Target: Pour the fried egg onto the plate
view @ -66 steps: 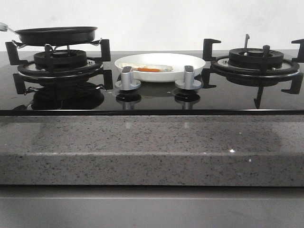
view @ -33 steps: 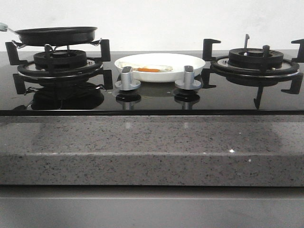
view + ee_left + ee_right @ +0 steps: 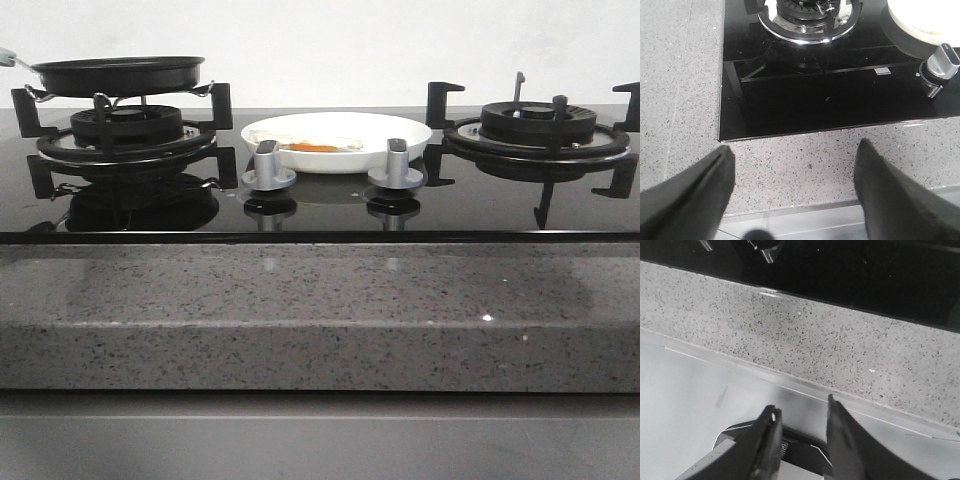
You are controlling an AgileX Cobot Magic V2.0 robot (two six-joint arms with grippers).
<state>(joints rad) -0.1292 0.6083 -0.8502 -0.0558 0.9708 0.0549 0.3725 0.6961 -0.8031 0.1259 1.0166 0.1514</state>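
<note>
White and glossy, the plate point(image 3: 337, 141) held the fried egg point(image 3: 312, 146) exactly as a second before, nothing having shifted, so pouring looked finished, the left gripper point(image 3: 792, 192) spread wide, the right gripper point(image 3: 801, 440) slightly parted, both empty.

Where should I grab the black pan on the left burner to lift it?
By its handle, coming from the left: it sticks out past the pan toward the picture's left edge, clear of the burner supports. The low, wide rim offers a poorer grip.
</note>
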